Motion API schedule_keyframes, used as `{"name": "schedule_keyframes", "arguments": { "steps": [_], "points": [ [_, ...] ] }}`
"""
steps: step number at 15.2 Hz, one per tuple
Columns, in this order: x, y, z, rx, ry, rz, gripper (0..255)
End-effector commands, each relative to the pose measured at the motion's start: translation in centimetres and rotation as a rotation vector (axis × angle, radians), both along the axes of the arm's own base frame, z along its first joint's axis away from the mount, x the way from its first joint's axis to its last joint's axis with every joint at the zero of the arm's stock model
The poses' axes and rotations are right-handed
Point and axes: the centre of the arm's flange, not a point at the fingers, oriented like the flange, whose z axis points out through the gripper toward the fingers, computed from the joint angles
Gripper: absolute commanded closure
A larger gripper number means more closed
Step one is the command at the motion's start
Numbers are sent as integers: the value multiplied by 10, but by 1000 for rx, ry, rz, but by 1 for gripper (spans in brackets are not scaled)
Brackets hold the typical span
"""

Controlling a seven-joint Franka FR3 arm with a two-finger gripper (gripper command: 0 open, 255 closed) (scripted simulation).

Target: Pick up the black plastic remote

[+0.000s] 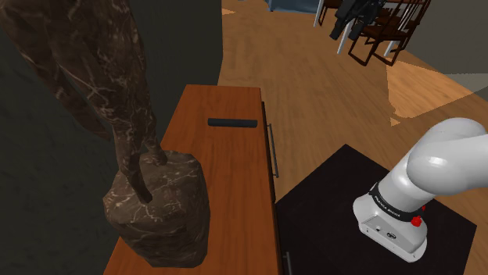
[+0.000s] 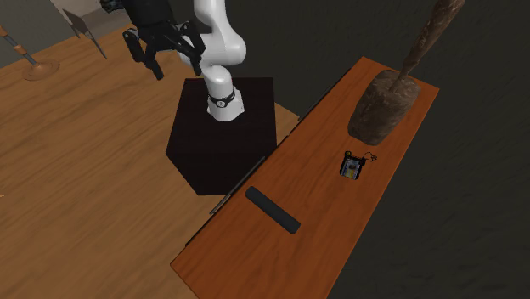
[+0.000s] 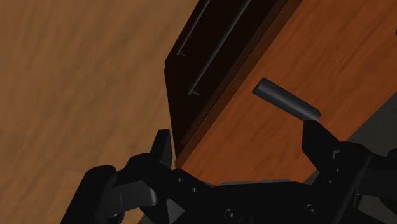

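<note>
The remote (image 1: 232,123) is a slim dark bar lying flat on the brown wooden sideboard (image 1: 235,187), toward its far end in the shoulder view. In the second exterior view the remote (image 2: 273,209) lies near the sideboard's front edge (image 2: 255,174). My black gripper (image 2: 177,64) hangs high above the floor, beyond the stand and well away from the remote. Its fingers (image 2: 157,68) stand apart with nothing between them. Through the wrist view, the remote (image 3: 286,100) shows far below, just past one finger (image 3: 318,137) of the open gripper (image 3: 240,143).
A tall brown stone sculpture (image 1: 156,203) stands on the sideboard's other end. A small blue-and-black gadget (image 2: 351,166) lies between the sculpture (image 2: 382,106) and the remote. The black stand (image 2: 222,140) sits beside the sideboard. Dark chairs (image 1: 383,27) stand far off on the wooden floor.
</note>
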Motion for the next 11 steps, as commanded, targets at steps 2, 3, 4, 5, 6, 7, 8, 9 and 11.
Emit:
{"name": "schedule_keyframes", "arguments": {
  "steps": [2, 3, 4, 5, 6, 7, 8, 9, 11],
  "points": [
    [11, 4, -8, -5, 6, 29, 0],
    [22, 7, -16, -10, 11, 58, 0],
    [33, 11, -24, -15, 17, 86, 0],
    [44, 16, -32, -19, 23, 115, 0],
    [54, 20, -40, -24, 28, 144, 0],
    [64, 25, -49, -29, 34, 173, 0],
    [74, 30, -57, -34, 40, 202, 0],
    [84, 36, -66, -39, 45, 231, 0],
    [103, 47, -83, -49, 57, 288, 0]
  ]
}}
